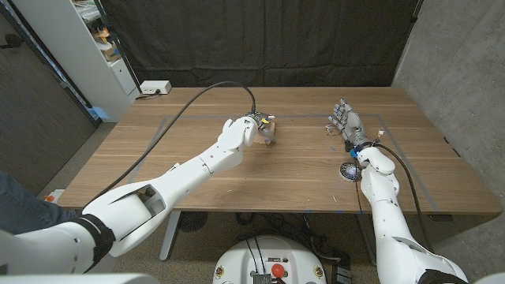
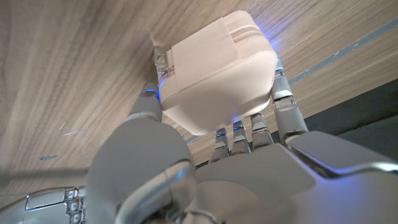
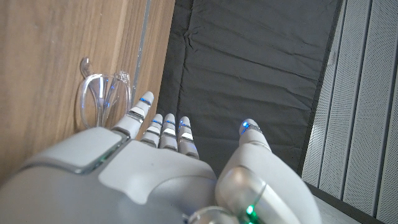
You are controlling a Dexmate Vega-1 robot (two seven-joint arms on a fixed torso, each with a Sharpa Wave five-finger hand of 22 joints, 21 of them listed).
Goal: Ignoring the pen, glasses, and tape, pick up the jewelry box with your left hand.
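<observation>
Two white arms reach over the wooden table (image 1: 300, 170) in the head view. The left hand (image 1: 254, 126) grips the jewelry box (image 1: 269, 132) near the table's middle; whether the box is lifted is hard to tell. The right hand (image 1: 347, 120) stands with fingers spread, holding nothing. No writing is readable.

Left wrist view: the jewelry box (image 2: 214, 71) is pale, smooth and round-cornered with a seam, clasped between thumb and fingers (image 2: 285, 102).

Right wrist view: clear-framed glasses (image 3: 99, 96) lie on the wood grain beyond the spread fingers (image 3: 166, 127), partly hidden.
</observation>
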